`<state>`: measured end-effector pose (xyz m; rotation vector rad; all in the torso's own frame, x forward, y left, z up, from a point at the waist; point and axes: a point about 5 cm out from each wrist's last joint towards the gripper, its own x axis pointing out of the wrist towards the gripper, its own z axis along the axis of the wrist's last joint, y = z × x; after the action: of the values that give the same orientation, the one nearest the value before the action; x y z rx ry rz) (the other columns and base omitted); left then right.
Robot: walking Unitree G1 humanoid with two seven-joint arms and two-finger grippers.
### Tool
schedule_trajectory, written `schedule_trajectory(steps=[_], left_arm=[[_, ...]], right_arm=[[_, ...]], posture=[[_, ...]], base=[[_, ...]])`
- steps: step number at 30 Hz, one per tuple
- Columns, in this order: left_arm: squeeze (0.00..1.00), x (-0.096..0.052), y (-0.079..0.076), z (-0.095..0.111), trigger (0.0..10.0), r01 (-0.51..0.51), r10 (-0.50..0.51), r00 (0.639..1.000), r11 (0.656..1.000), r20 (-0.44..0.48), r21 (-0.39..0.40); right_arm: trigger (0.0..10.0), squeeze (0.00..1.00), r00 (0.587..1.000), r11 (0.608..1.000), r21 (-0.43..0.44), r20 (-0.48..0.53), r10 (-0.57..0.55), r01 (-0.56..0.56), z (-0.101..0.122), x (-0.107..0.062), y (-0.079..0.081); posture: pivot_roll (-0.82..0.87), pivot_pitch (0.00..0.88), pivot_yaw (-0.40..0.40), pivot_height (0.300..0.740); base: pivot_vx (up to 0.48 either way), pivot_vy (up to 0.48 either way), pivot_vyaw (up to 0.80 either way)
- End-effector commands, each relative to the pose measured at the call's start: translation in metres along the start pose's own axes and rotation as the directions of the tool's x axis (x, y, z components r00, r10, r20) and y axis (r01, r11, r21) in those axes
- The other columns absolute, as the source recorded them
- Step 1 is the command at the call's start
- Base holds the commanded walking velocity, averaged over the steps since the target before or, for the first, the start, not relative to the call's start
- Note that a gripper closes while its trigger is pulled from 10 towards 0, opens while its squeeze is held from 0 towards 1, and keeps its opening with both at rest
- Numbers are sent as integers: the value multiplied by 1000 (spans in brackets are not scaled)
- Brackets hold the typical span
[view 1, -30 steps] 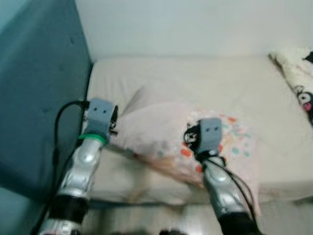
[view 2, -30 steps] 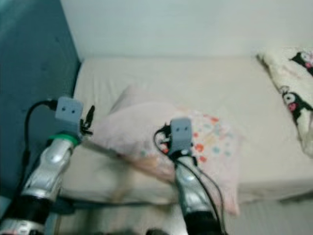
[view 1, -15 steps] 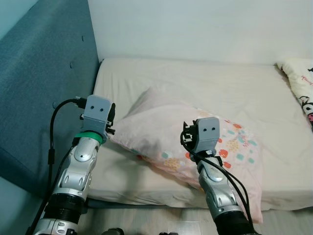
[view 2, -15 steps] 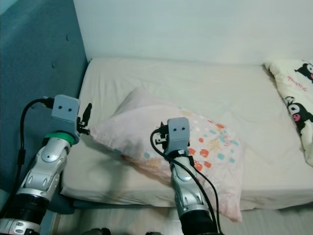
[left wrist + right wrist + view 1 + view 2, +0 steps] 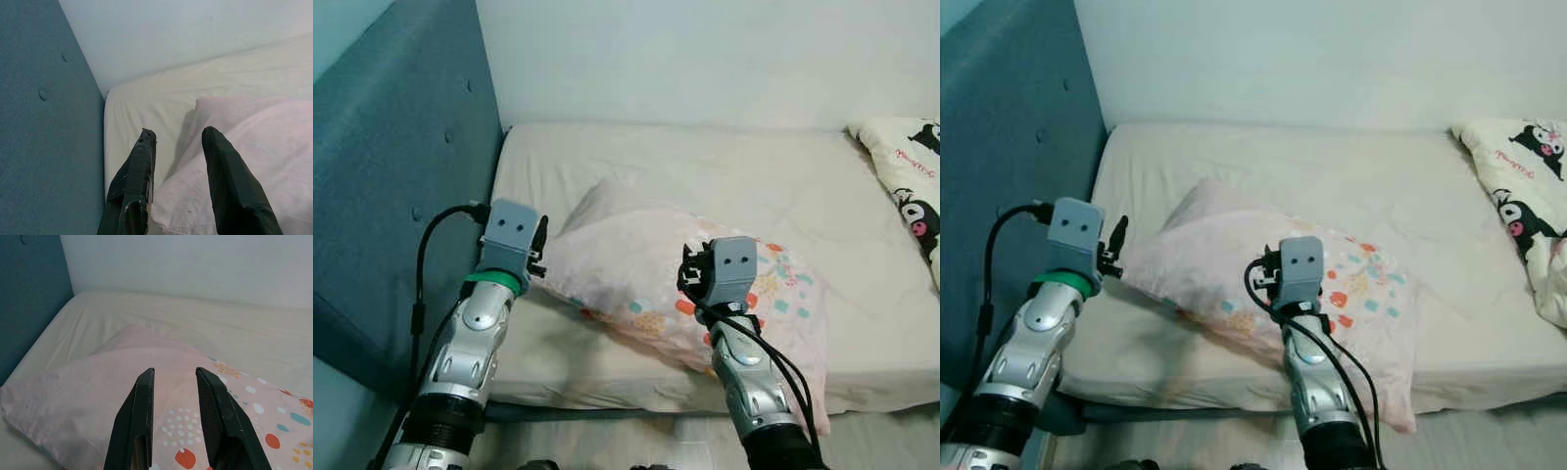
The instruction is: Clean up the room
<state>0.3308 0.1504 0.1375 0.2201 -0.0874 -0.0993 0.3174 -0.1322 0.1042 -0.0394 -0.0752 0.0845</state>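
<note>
I am holding my right gripper point(image 5: 173, 377) high above and short of the soft pink pillow with coloured dots and shapes point(image 5: 646, 264), and its two black fingers are standing a little apart with nothing between them. My left gripper point(image 5: 178, 139) is waiting in the air, well away from the pillow's near corner on the headboard side; its fingers are parted about the same and are gripping nothing, though one finger point(image 5: 230, 191) is showing in front of the pink cloth in my view. The pillow is lying crooked on the cream bed sheet point(image 5: 744, 176), its dotted end hanging a little over the front edge of the mattress near my right arm. Farther away, the white blanket printed with black and pink cartoon figures point(image 5: 1518, 196) is resting at the far right of the bed, and the blue padded headboard point(image 5: 401, 166) is rising on the left. I judge the danger is this: the pillow is soft, so if I am closing on thin cloth only, it may slip out, and a push may slide the hanging end off the bed.
</note>
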Motion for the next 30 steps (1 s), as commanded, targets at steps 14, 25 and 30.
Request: schedule_trajectory(steps=[14,25,30], left_arm=[[0,-4,-4,-6,10000,14,-14,1000,1000,-28,-6],[0,-4,-3,-6,10000,11,-12,999,1000,-30,-5],[0,-4,-3,-6,10000,12,-12,999,1000,-31,-3]], right_arm=[[10000,0,1000,1000,18,-12,-13,13,-4,-4,-2],[10000,0,1000,999,33,-14,-20,21,-4,-4,-2],[10000,0,1000,999,45,-14,-23,23,-4,-4,-4]], posture=[[20,42,39,645],[21,48,44,605],[22,50,47,605]], base=[[0,0,0],[0,0,0],[0,0,0]])
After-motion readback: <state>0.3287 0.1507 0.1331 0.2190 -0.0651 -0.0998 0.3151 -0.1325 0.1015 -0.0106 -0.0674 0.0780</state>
